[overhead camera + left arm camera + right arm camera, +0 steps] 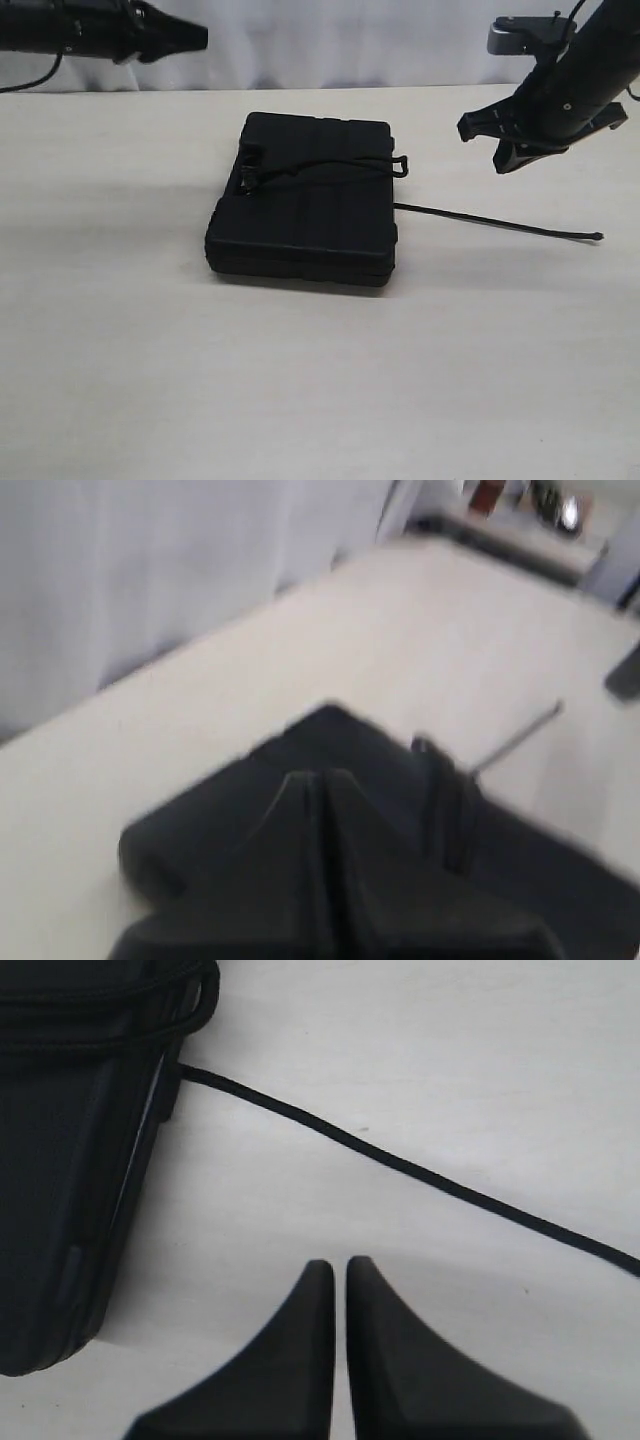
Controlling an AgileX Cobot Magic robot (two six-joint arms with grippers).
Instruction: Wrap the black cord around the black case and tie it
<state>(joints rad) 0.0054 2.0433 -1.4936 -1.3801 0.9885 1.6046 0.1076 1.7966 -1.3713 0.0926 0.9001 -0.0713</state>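
Mid-frame on table (320,390): black case (300,210). black cord (500,221) crosses case top, small loop at case's right edge, loose tail runs right along table. right claw (483,147) upper right, tips together, holding nothing, raised above tail, not touching it. left claw (197,38) upper left, tips together, well apart from case and cord.

Open table (300,400) rings the black case (300,215), crossed on one side only by the black cord (500,222).
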